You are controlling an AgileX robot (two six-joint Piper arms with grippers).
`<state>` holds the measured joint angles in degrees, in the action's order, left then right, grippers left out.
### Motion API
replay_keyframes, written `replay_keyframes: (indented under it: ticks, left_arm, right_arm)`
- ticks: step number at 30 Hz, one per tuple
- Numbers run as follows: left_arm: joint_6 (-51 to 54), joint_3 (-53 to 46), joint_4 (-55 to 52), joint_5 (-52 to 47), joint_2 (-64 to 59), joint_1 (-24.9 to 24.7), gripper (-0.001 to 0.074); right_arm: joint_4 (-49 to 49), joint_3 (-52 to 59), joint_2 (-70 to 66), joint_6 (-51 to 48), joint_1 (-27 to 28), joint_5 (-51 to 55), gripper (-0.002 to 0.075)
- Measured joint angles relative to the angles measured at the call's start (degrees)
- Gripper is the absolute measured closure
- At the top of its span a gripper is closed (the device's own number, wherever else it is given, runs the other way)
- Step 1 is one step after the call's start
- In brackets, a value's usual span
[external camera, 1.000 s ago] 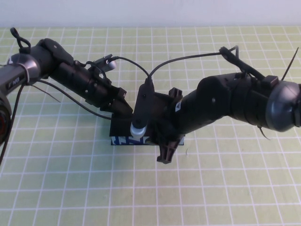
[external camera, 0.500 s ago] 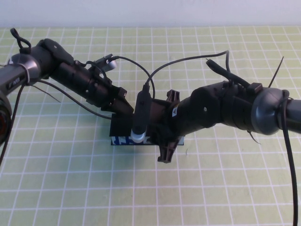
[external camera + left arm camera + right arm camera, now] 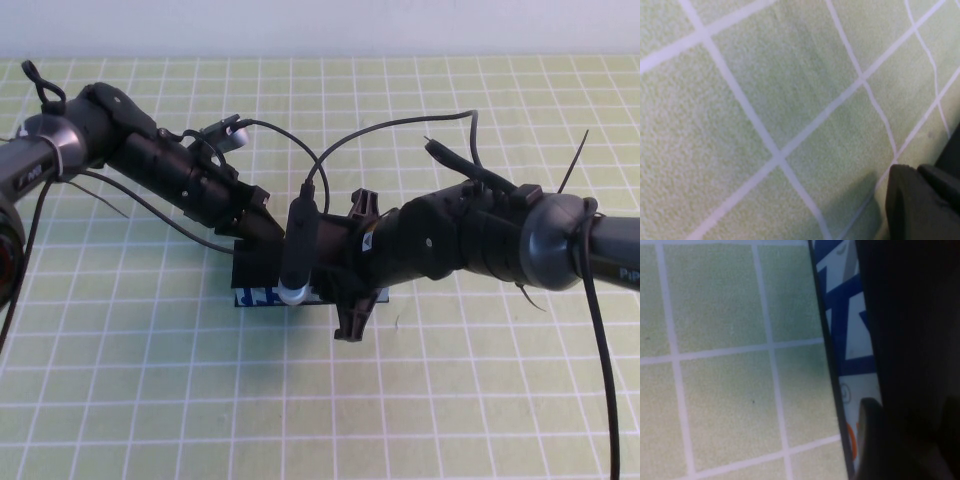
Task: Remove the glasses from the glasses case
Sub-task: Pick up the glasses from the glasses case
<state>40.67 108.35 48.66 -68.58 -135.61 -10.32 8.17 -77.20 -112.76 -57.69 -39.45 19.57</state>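
The glasses case (image 3: 262, 296) sits mid-table on the green grid mat (image 3: 150, 400), largely covered by both arms; only its blue-printed near side and the left part of its black top show. The left gripper (image 3: 262, 232) is over the case's left far part, and whether it is parted or closed cannot be determined. The right gripper (image 3: 352, 300) is at the case's right near edge; its grip state is likewise indeterminate. In the right wrist view, the case's printed side (image 3: 847, 340) lies close alongside. Cables (image 3: 380, 130) arch above both wrists. The glasses are not visible.
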Motion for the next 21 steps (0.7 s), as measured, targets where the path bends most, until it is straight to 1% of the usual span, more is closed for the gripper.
replay_keyframes:
  ticks: [3,6,12,21]
  left_arm:
    - [0.33,0.00,0.11,0.00,0.00,0.00,0.0739]
    - [0.44,0.00,0.11,0.11,0.00,0.00,0.0739]
    - [0.66,0.09,0.34,1.22,0.00,0.13,0.0739]
    - [1.01,0.09,0.55,1.45,0.00,0.16,0.0739]
  right_arm:
    - [-0.26,0.00,0.00,0.00,0.00,-0.54,0.0501]
    - [-0.48,0.00,-0.12,0.00,0.00,-0.56,0.0539]
    - [-0.72,0.00,-0.12,-0.28,-0.05,-1.02,0.0680]
    - [-0.16,0.00,2.03,-0.28,-0.13,-1.20,0.0717]
